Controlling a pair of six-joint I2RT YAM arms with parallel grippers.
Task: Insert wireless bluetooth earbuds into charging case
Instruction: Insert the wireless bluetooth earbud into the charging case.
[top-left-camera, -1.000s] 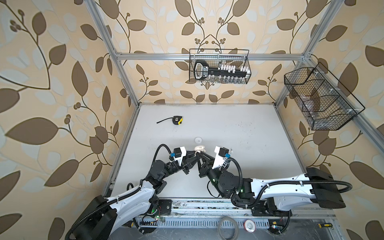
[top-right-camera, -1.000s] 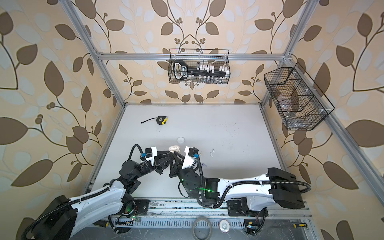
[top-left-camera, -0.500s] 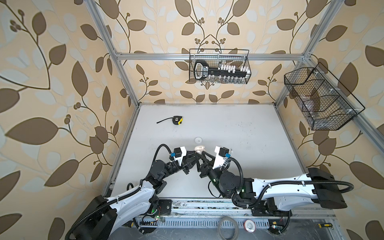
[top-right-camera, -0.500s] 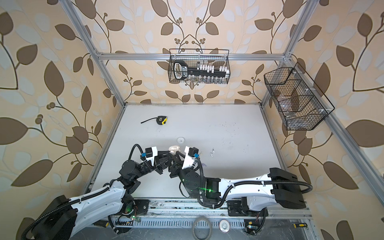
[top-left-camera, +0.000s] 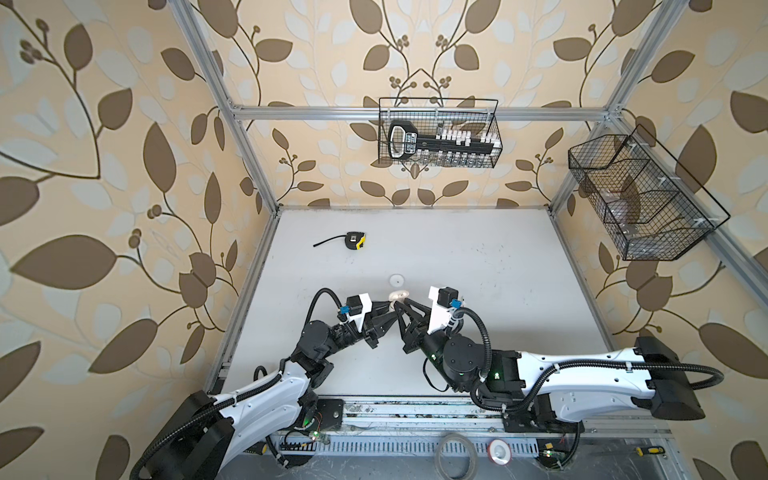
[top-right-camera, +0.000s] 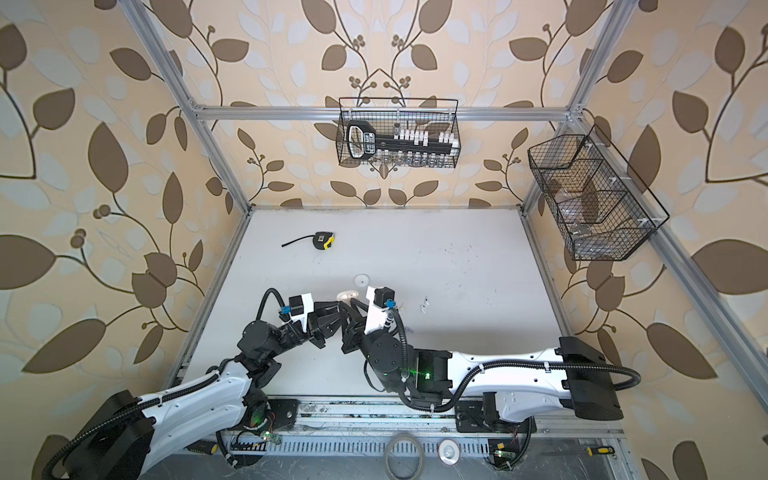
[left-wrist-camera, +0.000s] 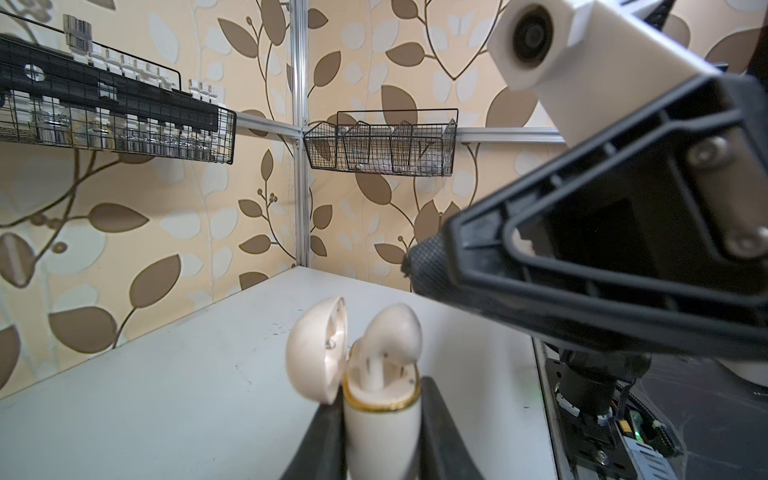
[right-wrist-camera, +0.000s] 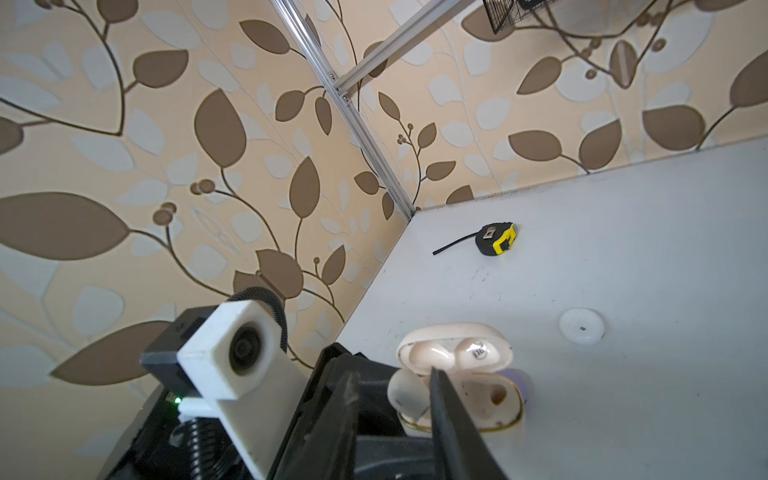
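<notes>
Well beyond the charging case (right-wrist-camera: 486, 405) and off to its left, a tape measure (top-left-camera: 356, 241) lies on the table (top-left-camera: 498, 266), no part of this job. At the case's left side the left gripper (left-wrist-camera: 380, 405) is clamped on the case body and holds it upright, its lid (left-wrist-camera: 313, 353) swung open. A cream earbud (left-wrist-camera: 395, 330) stands stem-down in one socket of the case, its head well proud of the gold rim; the other socket (right-wrist-camera: 496, 395) is empty. Just above the case and to its right hangs the right gripper (right-wrist-camera: 390, 374), jaws a little apart and gripping nothing: the left wrist view shows clear air between its fingertip and the earbud. Against the top views of a second earlier, both arms sit almost where they were and only the right arm has shifted slightly, so the change is at the fingertips. The bud now looks released into its socket but not seated, and it probably wants a gentle press down. A lilac piece (right-wrist-camera: 519, 380) shows just behind the case. Further right of the case, well apart, white earbuds (top-right-camera: 424, 306) lie on the table; the second cream one I cannot find.
</notes>
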